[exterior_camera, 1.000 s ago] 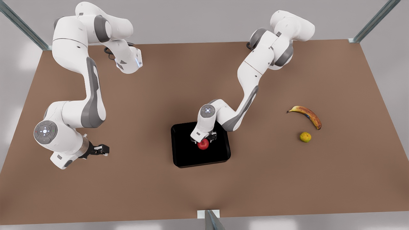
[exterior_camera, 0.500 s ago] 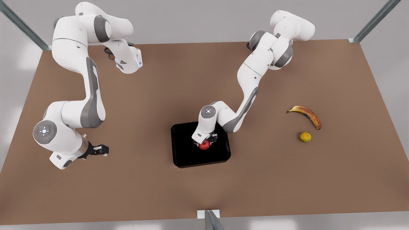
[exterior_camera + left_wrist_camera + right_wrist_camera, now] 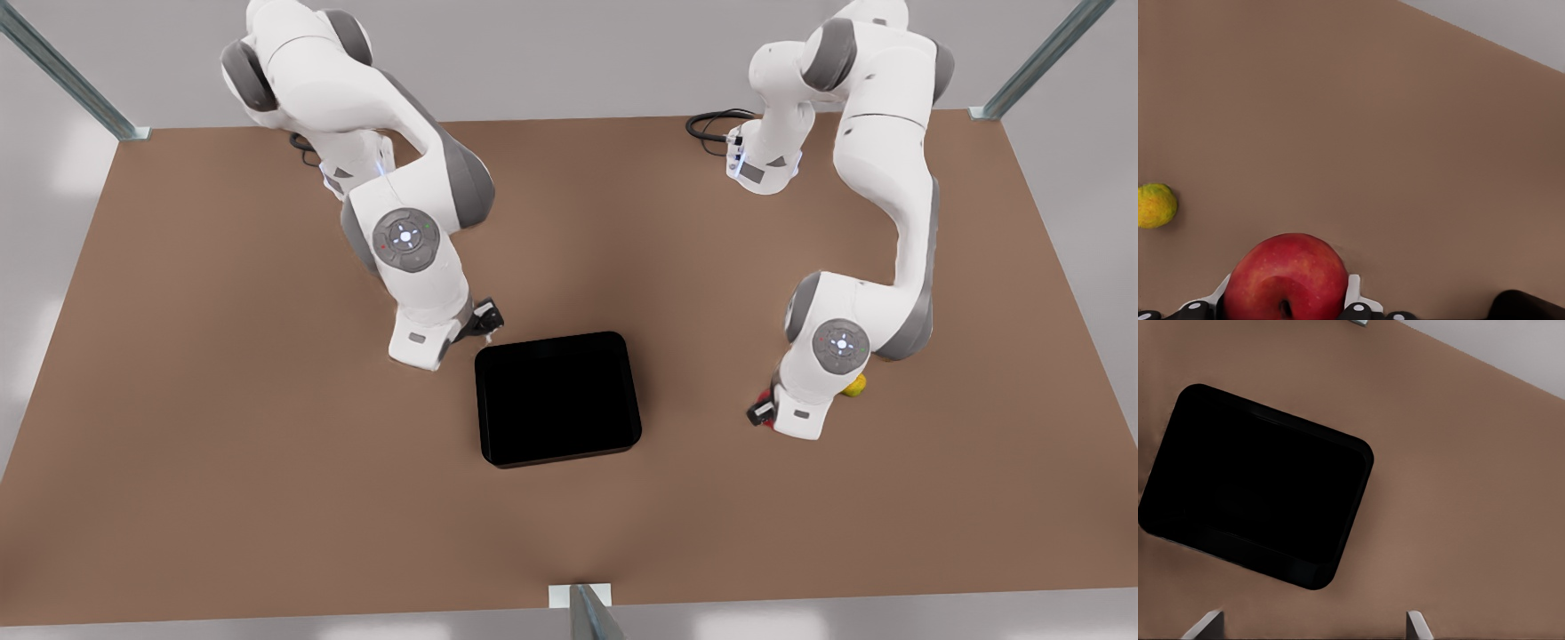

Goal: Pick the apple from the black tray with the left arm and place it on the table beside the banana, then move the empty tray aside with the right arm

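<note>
The red apple (image 3: 1285,277) sits between the fingers of my left gripper (image 3: 1281,303), which is shut on it. In the front view that gripper (image 3: 761,411) is high over the brown table (image 3: 267,498) at the front view's right, well away from the tray. The banana is hidden behind this arm. With nothing on it, the black tray (image 3: 558,398) lies at the table's middle. My right gripper (image 3: 487,318) hangs open just off the tray's far left corner. From its wrist the tray (image 3: 1258,493) appears beyond the open gripper (image 3: 1311,627).
A small yellow-green fruit (image 3: 857,386) peeks out from behind the left arm, close to the apple; in the left wrist view this fruit (image 3: 1155,205) lies on the table. Metal frame posts stand at the table's far corners and front edge.
The apple has left the tray and moved with the left gripper to the front view's right, near the yellow-green fruit. The right arm swung in from the left to the tray's far corner.
</note>
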You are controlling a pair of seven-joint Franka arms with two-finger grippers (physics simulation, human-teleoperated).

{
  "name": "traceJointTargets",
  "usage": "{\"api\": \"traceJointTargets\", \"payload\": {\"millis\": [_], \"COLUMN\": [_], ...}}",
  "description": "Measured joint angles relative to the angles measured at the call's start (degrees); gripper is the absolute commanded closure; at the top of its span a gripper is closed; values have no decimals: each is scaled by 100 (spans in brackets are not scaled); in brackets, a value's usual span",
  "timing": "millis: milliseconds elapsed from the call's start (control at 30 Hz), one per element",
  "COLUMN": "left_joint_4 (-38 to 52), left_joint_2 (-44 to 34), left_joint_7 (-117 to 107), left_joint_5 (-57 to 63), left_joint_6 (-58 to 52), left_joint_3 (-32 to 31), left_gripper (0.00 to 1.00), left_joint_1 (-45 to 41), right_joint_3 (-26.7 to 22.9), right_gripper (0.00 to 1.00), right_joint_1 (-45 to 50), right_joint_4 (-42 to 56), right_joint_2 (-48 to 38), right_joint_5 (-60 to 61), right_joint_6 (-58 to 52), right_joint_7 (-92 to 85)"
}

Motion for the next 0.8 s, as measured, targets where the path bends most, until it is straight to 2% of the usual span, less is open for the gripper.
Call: {"api": "traceJointTargets", "payload": {"millis": [33, 100, 133, 167, 200, 333, 367, 467, 633, 800], "left_joint_4": [-139, -857, -1389, -1683, -1853, -2070, -2078, -2113, -3005, -3236], "left_joint_2": [77, -38, -200, -287, -329, -378, -377, -377, -523, -450], "left_joint_7": [195, 550, 708, 852, 984, 1399, 1481, 1682, 1814, 1771], "left_joint_5": [-1, 7, 17, 34, 75, 200, 223, 274, 358, 565], "left_joint_6": [26, 239, 458, 651, 816, 1263, 1337, 1503, 2381, 3178], "left_joint_3": [8, 16, 35, 53, 61, 71, 71, 72, 148, 194], "left_gripper": [31, 30, 27, 7, 0, 0, 0, 0, 0, 0], "left_joint_1": [95, 205, 219, 224, 226, 228, 228, 228, 226, 223], "right_joint_3": [179, 323, 347, 354, 355, 356, 362, 384, 390, 362], "right_gripper": [5, 0, 0, 0, 0, 0, 2, 1, 0, 0], "right_joint_1": [21, 32, 27, -10, -87, -487, -515, -489, -510, -545], "right_joint_4": [-27, -222, -298, -340, -363, -591, -611, -945, -1178, -1348], "right_joint_2": [-38, -44, 42, 147, 257, 444, 525, 631, 873, 1159], "right_joint_5": [109, 274, 327, 362, 383, 416, 416, 415, 411, 418], "right_joint_6": [-30, 2, 67, 141, 221, 620, 741, 1225, 1972, 2560], "right_joint_7": [190, 555, 730, 894, 1042, 1478, 1567, 1812, 2095, 2170]}}
